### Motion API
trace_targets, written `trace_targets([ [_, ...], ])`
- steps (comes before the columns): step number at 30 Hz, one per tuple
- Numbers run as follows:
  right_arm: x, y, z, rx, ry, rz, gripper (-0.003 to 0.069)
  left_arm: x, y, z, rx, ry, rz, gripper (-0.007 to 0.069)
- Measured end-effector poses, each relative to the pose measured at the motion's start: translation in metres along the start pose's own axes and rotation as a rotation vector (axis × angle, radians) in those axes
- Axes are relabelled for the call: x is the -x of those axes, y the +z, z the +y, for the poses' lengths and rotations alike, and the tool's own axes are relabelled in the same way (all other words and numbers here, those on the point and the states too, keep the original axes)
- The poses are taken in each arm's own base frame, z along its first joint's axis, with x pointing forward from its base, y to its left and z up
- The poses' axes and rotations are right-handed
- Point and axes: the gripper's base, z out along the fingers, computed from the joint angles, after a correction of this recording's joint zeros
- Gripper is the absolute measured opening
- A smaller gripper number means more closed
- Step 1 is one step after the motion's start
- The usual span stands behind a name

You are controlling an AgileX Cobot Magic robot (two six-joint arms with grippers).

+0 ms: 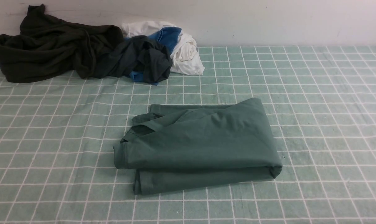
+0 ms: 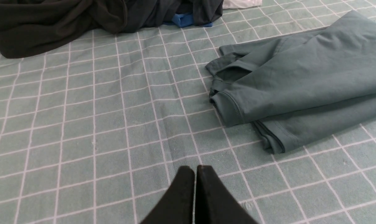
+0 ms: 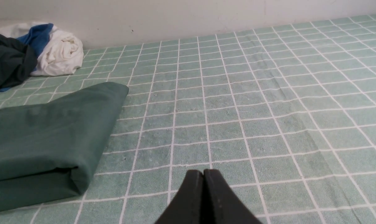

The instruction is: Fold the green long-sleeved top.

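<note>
Neither arm shows in the front view; each claw is seen only in its own wrist view, tips only, rest cut off by the frame edge. Left claw (image 2: 195, 169) closed, fingers pressed together, holding nothing, above bare checked cloth (image 1: 315, 102). Right claw (image 3: 203, 172) closed too, empty, also over bare cloth.

Top (image 1: 200, 143) lies folded into a rough rectangle near the middle of the bench, flat on the cloth, layers stacked; lower layer sticks out along the near edge. Sleeves tucked inside, cuffs not clearly made out; a loose flap and a ribbed band show at its left end. Inner layers hidden.

Top is well apart from both claws: it sits off to the right of the left claw, and to the left of the right claw, no contact.

Back left by the wall: dark garment (image 1: 48, 46), dark grey-and-blue garment (image 1: 144, 59), white garment (image 1: 185, 49), bunched together, overlapping, shapes hard to separate.
</note>
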Motion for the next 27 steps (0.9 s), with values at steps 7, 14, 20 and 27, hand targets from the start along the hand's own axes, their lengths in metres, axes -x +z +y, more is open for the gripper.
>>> trace_targets([
  [7,0.0,0.0,0.0,0.0,0.0,0.0,-0.0014,-0.008,0.013,-0.001,-0.002,0.022,-0.046,-0.0003],
  [14,0.0,0.0,0.0,0.0,0.0,0.0,-0.0014,-0.035,0.042,-0.002,0.04,0.028,-0.245,-0.0003],
  [20,0.0,0.0,0.0,0.0,0.0,0.0,-0.0014,-0.074,0.052,0.005,0.187,-0.036,-0.224,-0.0003],
  [27,0.0,0.0,0.0,0.0,0.0,0.001,-0.0014,-0.094,0.057,0.01,0.291,-0.086,-0.135,-0.0003],
])
